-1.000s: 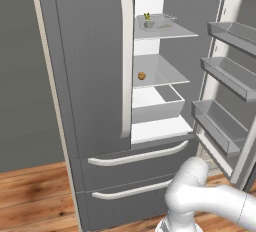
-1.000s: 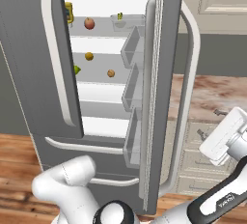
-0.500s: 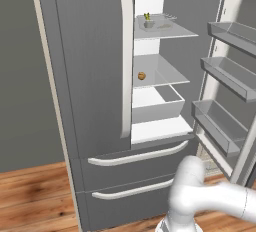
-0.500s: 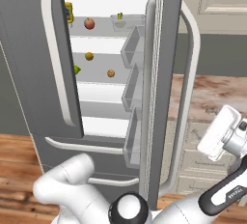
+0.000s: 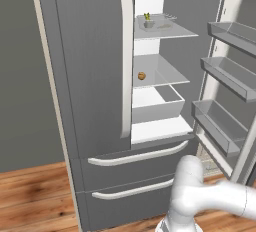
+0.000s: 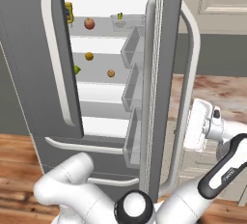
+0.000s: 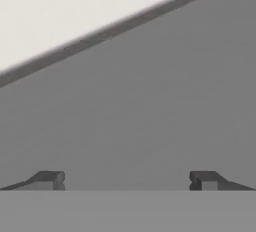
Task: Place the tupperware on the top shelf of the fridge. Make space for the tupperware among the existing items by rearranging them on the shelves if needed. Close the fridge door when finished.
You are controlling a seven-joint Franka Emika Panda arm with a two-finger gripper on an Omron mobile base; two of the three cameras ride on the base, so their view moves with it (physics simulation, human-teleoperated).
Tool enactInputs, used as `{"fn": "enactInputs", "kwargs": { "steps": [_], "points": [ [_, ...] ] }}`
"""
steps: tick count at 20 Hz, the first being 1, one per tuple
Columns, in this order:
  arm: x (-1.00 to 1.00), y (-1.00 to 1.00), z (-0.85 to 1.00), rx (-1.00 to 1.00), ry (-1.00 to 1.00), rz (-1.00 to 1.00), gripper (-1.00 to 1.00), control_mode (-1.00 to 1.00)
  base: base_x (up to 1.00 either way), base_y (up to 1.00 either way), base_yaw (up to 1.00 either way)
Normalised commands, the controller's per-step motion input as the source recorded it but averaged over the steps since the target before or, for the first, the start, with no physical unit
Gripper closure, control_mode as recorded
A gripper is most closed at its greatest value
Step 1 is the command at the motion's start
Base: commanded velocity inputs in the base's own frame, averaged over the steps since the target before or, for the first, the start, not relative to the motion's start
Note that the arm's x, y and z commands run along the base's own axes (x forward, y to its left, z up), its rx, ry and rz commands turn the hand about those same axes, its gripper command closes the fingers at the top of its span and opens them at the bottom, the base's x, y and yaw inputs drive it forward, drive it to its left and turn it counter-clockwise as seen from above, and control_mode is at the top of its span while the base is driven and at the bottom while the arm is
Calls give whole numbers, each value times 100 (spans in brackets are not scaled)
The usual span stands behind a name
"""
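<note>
From the right base camera, my fridge [image 6: 29, 73] has its right door swung wide. At eleven o'clock sits a red-orange fruit [image 6: 89, 23] on the top shelf [image 6: 96, 30]; at twelve, on the same shelf, the tupperware [image 6: 123, 22]. A tan item [image 6: 111, 73] lies lower. At four o'clock my gripper [image 7: 127, 180] hangs released, fingers spread wide, empty, facing a grey surface.

A plain grey wall [image 5: 20, 76] stands left of the appliance, above a warm brown wood-plank floor [image 5: 35, 201]. To the right, a cream panelled door or cabinet [image 6: 222, 1] sits above a grey band, with a mottled stone countertop [image 6: 222, 92] below.
</note>
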Motion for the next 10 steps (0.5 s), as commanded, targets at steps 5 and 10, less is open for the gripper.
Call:
{"fn": "enactInputs", "kwargs": {
  "steps": [5,10],
  "points": [
    [-32,90,12,-8,-25,9,-100,-100,0,0,0],
    [-36,89,13,-9,-26,6,-100,-100,0,0,0]
  ]
}}
